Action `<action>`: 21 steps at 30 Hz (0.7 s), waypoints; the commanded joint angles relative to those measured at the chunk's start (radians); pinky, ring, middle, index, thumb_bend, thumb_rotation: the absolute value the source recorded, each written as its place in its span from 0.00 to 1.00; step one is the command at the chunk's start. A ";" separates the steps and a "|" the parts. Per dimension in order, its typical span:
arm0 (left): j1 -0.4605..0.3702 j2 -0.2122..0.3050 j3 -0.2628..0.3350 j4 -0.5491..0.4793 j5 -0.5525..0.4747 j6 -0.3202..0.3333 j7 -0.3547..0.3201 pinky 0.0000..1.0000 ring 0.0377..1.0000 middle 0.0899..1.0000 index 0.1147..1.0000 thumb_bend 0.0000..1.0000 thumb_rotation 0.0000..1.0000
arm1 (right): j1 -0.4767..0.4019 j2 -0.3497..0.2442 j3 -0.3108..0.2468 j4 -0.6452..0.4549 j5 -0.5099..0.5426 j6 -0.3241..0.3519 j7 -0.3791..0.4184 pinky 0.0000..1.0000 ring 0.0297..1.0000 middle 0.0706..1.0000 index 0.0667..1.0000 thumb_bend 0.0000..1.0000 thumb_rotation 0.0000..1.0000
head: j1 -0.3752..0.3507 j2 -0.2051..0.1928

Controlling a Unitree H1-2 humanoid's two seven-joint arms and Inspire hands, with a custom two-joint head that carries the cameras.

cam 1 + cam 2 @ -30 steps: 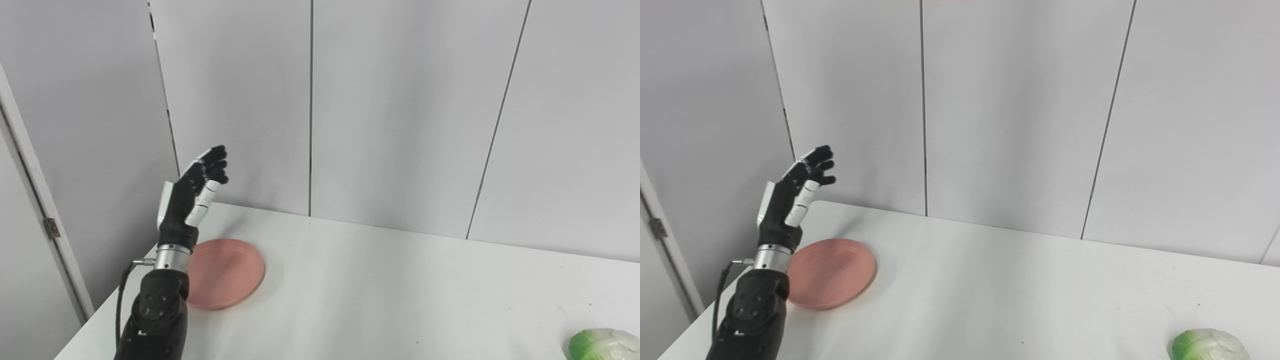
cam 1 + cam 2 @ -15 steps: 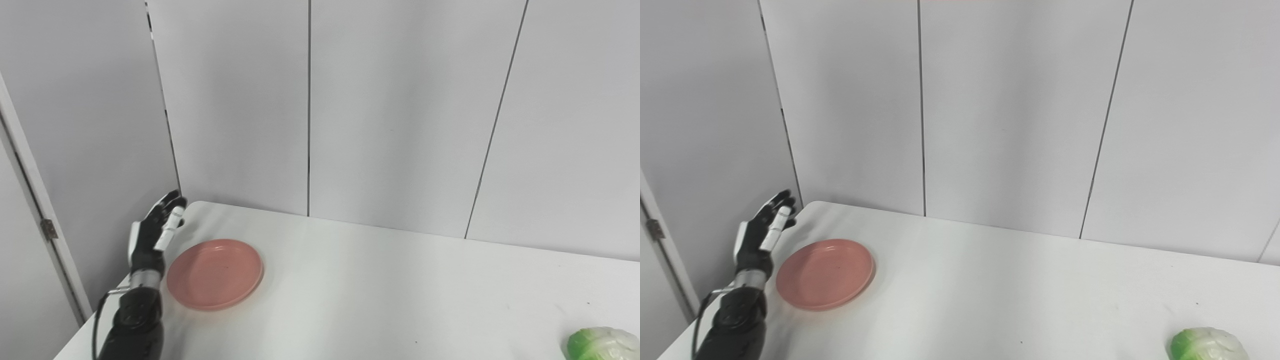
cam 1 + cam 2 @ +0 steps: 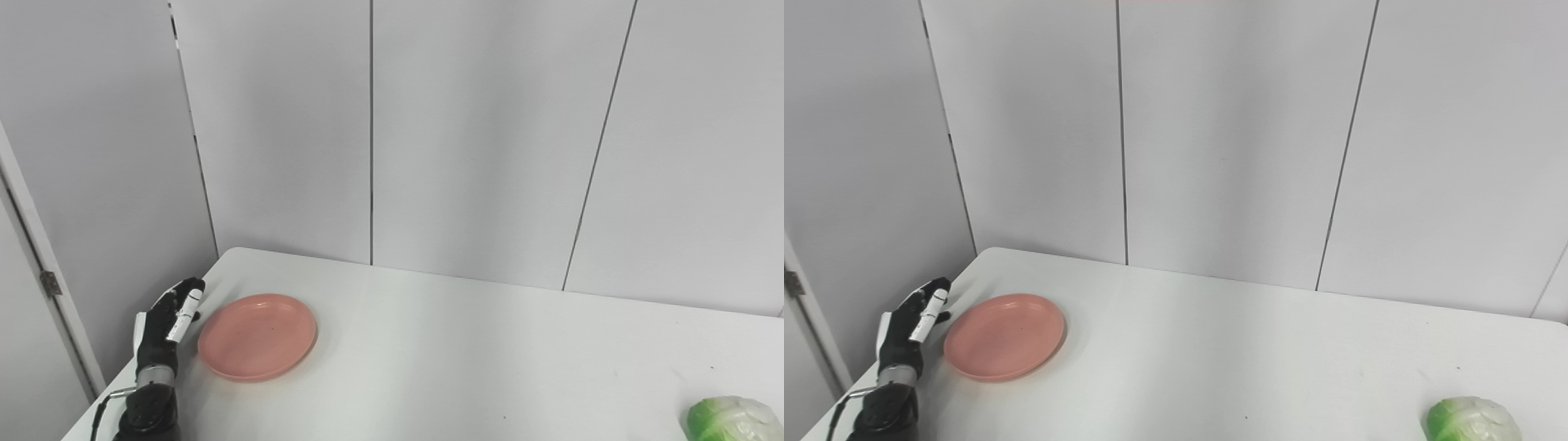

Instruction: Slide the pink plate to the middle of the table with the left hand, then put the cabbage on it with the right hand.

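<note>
Left eye view: left robot hand, fingers straight and empty, stands edge-on just left of the pink plate, likely poised to push it. Cabbage waits far right on the counter; the right robot hand is out of sight.

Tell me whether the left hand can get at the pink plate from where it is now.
Probably yes. The left hand is open at the table's left edge, just beside the pink plate on its left, apart from it as far as can be told. Nothing lies between them, so a short sideways move should bring it against the rim.

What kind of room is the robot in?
Probably a robot test room, not a kitchen: plain grey wall panels, a bare white table, and only a pink plate and a cabbage set out.
</note>
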 commanded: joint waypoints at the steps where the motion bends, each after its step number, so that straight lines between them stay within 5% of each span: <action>1: -0.039 0.043 -0.011 0.020 0.007 -0.033 0.009 0.76 0.83 0.80 0.71 0.67 0.70 | 0.025 -0.014 -0.009 0.007 -0.010 0.034 -0.005 0.90 0.88 0.83 0.76 0.97 1.00 | -0.001 0.005; 11: -0.050 -0.015 -0.099 0.171 0.039 -0.079 0.023 0.76 0.82 0.80 0.73 0.64 0.68 | 0.027 -0.018 -0.006 -0.001 -0.054 0.024 -0.015 0.90 0.88 0.82 0.76 0.97 1.00 | -0.028 0.028; 16: -0.063 -0.038 -0.146 0.206 0.044 -0.119 -0.019 0.87 0.81 0.80 0.76 0.64 0.72 | 0.024 -0.016 0.002 -0.002 -0.075 0.011 -0.016 0.88 0.87 0.82 0.76 0.95 1.00 | -0.036 0.036; 19: -0.062 -0.061 -0.149 0.183 0.014 -0.120 -0.075 0.72 0.82 0.81 0.75 0.74 0.66 | 0.021 -0.015 0.008 -0.001 -0.085 0.005 -0.016 0.88 0.87 0.82 0.75 0.94 1.00 | -0.040 0.038; 21: -0.060 -0.068 -0.158 0.166 0.008 -0.121 -0.100 0.71 0.83 0.82 0.76 0.74 0.66 | 0.021 -0.012 0.010 -0.003 -0.096 0.006 -0.020 0.87 0.87 0.82 0.75 0.94 1.00 | -0.044 0.040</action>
